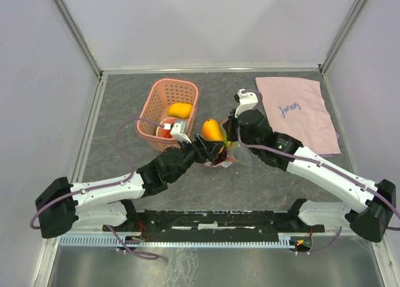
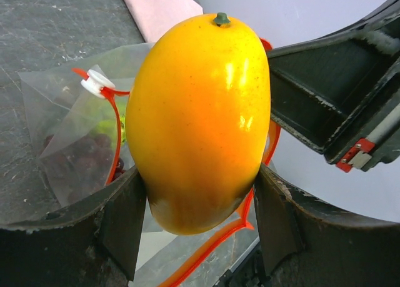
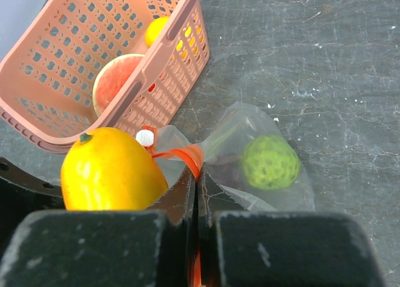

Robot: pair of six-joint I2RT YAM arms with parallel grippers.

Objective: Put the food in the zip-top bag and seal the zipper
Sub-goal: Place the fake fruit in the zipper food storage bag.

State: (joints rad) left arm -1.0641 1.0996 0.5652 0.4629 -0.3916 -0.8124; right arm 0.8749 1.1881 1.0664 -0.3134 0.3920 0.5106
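Currently: containers and contents

Zip-top bag [image 3: 250, 143], mid-surface: holds a green round piece [image 3: 270, 162] and a dark grape bunch [image 2: 87, 156]. Its red-orange zipper [image 2: 115, 143] is pinched in the right claw [image 3: 197, 174], fingers pressed together. Left claw [image 2: 203, 202] grips a yellow-orange fruit [image 2: 200, 118] at the bag's mouth.

Pink basket [image 1: 169, 105], 11 o'clock from the bag: one yellow fruit [image 1: 180, 110], one red-white slice [image 1: 164, 130].

Pink cloth [image 1: 300, 112], 2 o'clock, flat on the surface [image 1: 119, 93].
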